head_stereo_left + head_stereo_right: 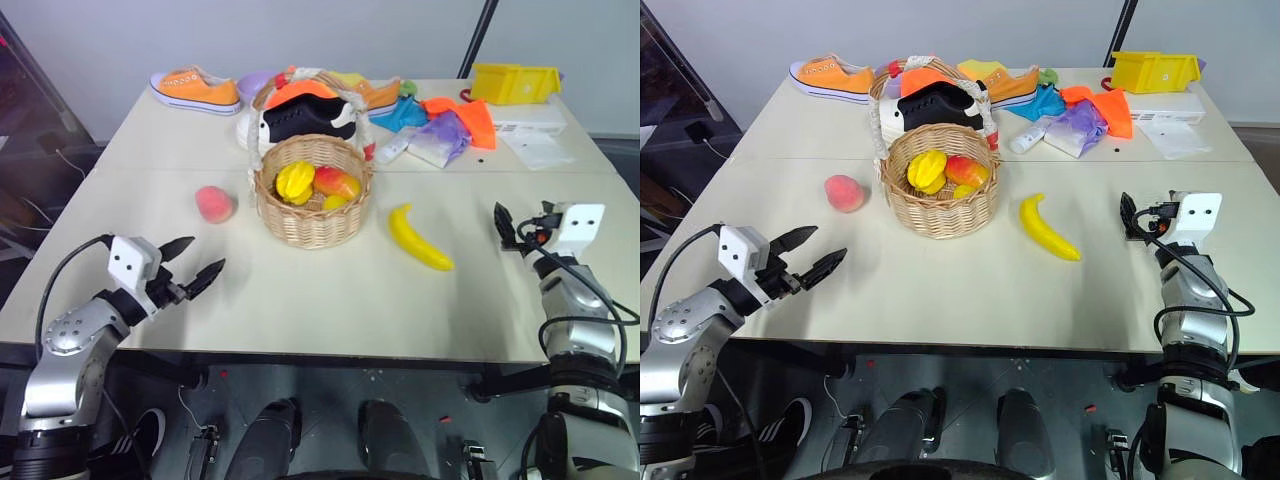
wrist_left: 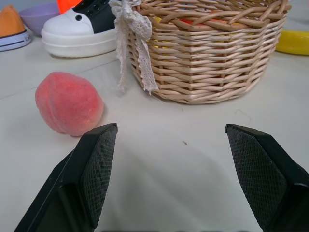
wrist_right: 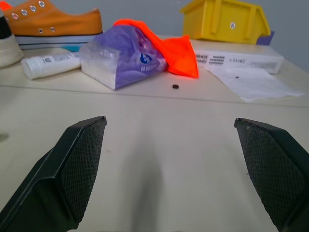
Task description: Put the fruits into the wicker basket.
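My left pincer (image 1: pixel 188 268) sits spread and empty, low over the near-left of the counter (image 1: pixel 300 300), fingers aimed toward the peach (image 1: pixel 214 204), which lies on the bare top just left of the wicker basket (image 1: pixel 312 215), apart from it. Right pincer (image 1: pixel 507 227) is spread wide too, holding nothing, near the right edge, pointing at the purple bag (image 3: pixel 123 55) and orange cloth (image 3: pixel 169 46) at the back, with the yellow bin (image 3: pixel 227 19) behind. Banana (image 1: pixel 420 238) lies flat just right of the basket, between it and the right pincer. Star fruit (image 1: pixel 294 181), mango and a smaller yellow fruit are already in the basket, so I judge three done, two left. Peach looks like a light toy with a fuzzy skin, round, likely to roll if nudged off-centre; I'd close across its widest middle. Banana looks smooth, light, possibly slick; take it across the thick midsection, not the tapered tips, fingers square to its length. Basket is stiff weave with a tall handle and a lace bow (image 2: pixel 133 29), so I'd drop in clear of the handle. Black-and-white shoe (image 1: pixel 300 118) and orange sneaker (image 1: pixel 195 90) stand behind, not mine to touch.
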`<action>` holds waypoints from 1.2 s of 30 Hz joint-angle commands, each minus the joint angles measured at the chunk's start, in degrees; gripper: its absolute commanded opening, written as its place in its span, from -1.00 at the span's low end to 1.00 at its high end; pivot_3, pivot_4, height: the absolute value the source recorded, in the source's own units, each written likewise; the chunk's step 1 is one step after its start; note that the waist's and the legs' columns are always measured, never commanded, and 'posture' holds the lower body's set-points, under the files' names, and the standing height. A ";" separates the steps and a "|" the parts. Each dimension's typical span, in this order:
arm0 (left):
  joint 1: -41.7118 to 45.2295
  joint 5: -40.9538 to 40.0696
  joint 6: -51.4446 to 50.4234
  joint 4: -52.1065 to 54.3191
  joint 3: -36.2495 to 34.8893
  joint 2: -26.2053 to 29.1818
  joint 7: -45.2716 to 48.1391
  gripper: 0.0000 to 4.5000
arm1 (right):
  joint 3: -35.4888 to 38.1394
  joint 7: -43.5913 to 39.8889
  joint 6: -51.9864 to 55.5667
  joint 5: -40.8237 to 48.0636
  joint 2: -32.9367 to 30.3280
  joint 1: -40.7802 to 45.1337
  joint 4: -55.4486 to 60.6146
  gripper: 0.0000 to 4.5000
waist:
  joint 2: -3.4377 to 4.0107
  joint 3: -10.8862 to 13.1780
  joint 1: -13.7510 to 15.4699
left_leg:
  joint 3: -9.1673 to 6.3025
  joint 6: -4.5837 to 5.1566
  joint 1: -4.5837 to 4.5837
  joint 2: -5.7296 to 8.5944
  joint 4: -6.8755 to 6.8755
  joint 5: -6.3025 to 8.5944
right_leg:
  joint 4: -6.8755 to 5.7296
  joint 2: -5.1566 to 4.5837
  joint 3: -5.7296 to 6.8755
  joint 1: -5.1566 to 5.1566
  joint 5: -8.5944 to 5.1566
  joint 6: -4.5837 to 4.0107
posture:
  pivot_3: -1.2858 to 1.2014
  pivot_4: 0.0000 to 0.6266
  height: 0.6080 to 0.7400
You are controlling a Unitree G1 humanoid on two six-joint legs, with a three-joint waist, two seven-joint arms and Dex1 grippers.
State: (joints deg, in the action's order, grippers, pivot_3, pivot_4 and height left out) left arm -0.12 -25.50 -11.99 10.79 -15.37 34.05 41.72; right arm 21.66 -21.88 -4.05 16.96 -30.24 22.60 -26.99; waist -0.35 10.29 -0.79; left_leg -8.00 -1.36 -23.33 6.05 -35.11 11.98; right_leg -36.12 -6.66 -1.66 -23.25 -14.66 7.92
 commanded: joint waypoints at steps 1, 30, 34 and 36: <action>1.18 1.74 2.68 -0.21 -0.67 0.31 -0.57 0.71 | 0.52 0.22 0.03 0.15 -0.46 -0.36 3.23 0.98 | 0.00 0.00 0.01 | 0.00 0.00 0.00 0.00 0.00 0.00 | 0.00 0.00 0.00 0.00 0.00 0.00 | 0.03 -0.52 1.00; -0.72 -0.42 6.12 1.62 2.85 -1.58 7.53 0.71 | -2.10 -9.77 13.14 13.10 -0.48 -20.24 37.92 0.98 | 0.04 0.00 0.17 | -0.04 0.03 -0.04 0.00 0.08 0.02 | 0.02 -0.03 0.00 -0.05 -0.02 0.01 | 0.03 -0.52 1.00; 0.91 -0.47 5.61 1.96 4.35 -0.53 9.79 0.71 | -5.04 -12.30 16.93 12.12 -3.20 -29.43 50.65 0.98 | 0.04 -0.02 0.23 | -0.04 0.03 -0.04 0.00 0.00 0.04 | 0.04 -0.07 0.00 0.00 -0.13 -0.18 | 0.03 -0.52 1.00; 1.63 0.35 6.06 2.08 5.77 -1.63 9.12 0.71 | -6.82 -9.42 18.84 9.28 -3.01 -30.65 53.37 0.98 | 0.02 -0.03 0.18 | -0.03 0.02 -0.03 0.01 -0.02 0.04 | 0.08 -0.08 0.00 0.04 -0.15 -0.21 | 0.03 -0.52 1.00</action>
State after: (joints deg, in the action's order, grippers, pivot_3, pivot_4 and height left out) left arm 1.03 -25.45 -7.07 11.28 -10.39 32.94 51.04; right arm 15.55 -32.82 13.99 27.96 -33.01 -8.21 23.08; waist -0.33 10.26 -0.60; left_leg -8.03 -1.34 -23.36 6.05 -35.13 12.03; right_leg -36.02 -6.74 -1.66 -23.21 -14.82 7.71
